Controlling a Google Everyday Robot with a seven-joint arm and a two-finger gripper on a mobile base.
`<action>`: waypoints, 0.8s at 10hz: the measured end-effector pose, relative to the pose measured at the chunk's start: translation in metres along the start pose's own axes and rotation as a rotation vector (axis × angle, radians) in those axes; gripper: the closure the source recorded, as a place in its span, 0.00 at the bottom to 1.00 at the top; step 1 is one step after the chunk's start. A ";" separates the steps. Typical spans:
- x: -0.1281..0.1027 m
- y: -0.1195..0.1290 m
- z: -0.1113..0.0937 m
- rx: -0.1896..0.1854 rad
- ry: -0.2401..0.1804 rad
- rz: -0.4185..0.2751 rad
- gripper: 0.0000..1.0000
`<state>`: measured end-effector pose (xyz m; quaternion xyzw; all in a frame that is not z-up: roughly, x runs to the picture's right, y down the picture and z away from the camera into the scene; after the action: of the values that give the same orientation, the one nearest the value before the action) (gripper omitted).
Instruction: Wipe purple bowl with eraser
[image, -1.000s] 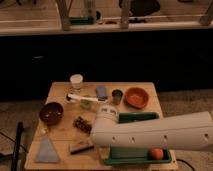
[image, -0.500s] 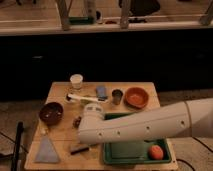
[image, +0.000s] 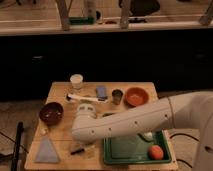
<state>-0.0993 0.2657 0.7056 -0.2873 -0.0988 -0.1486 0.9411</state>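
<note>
We read the task as barely begun: the purple bowl (image: 51, 113) sits at the left edge of the wooden table (image: 61, 92), about midway between its near and far sides, with nothing inside it that we can make out and nothing touching it. The eraser (image: 80, 149) lies flat on the table near the near edge, to the right of and nearer than the bowl, showing as a dark strip with a paler patch beside it. The white arm (image: 135, 125) reaches in from the right and bends down over that spot, so the gripper (image: 82, 143) is still some way above the near-left part of the table, not yet down at the eraser and apart from the bowl. The arm's end covers the claw, and we cannot tell whether it is released, clenched or already grasping the block. In our judgement the pickup is the step in hand; lifting the eraser, carrying it far and left to the bowl, and the wiping itself are all left to do. A blue-grey triangular cloth (image: 47, 151) lies just left of the eraser, and a green tray (image: 125, 150) holding an orange ball (image: 156, 151) is on its right, so the approach is hemmed in on both sides. An orange bowl (image: 136, 96) stands well apart at the far right.
</note>
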 end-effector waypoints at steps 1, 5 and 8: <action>-0.001 -0.002 0.007 -0.009 -0.001 0.003 0.20; -0.002 -0.008 0.043 -0.038 -0.002 0.026 0.20; -0.005 -0.012 0.066 -0.066 -0.004 0.031 0.20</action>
<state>-0.1145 0.2944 0.7640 -0.3202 -0.0912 -0.1365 0.9330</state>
